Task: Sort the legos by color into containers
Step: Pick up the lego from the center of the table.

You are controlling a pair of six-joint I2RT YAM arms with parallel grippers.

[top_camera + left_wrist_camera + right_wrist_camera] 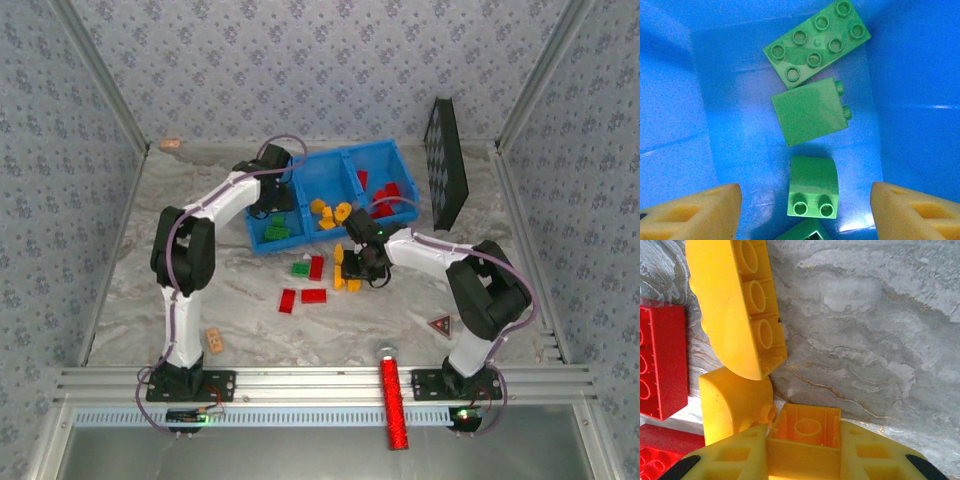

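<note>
The blue tray (300, 240) has three containers: green legos (277, 229) in the left one, orange-yellow legos (330, 212) in the middle one, red legos (385, 195) in the right one. My left gripper (279, 198) hangs open over the left container. Its fingers (690, 215) stand either side of a small curved green brick (812, 175) that lies free on the floor. Beyond it lie two bigger green bricks (817, 42). My right gripper (805, 440) is down at the table, shut on an orange-yellow brick (807, 432) with its hollow underside showing.
Loose on the marble table are a green brick (300, 268), red bricks (314, 296) and orange-yellow bricks (735, 305) beside my right gripper. A black studded board (445, 160) leans at the back right. A tan block (214, 340) and a red glittery cylinder (393, 400) lie near the front.
</note>
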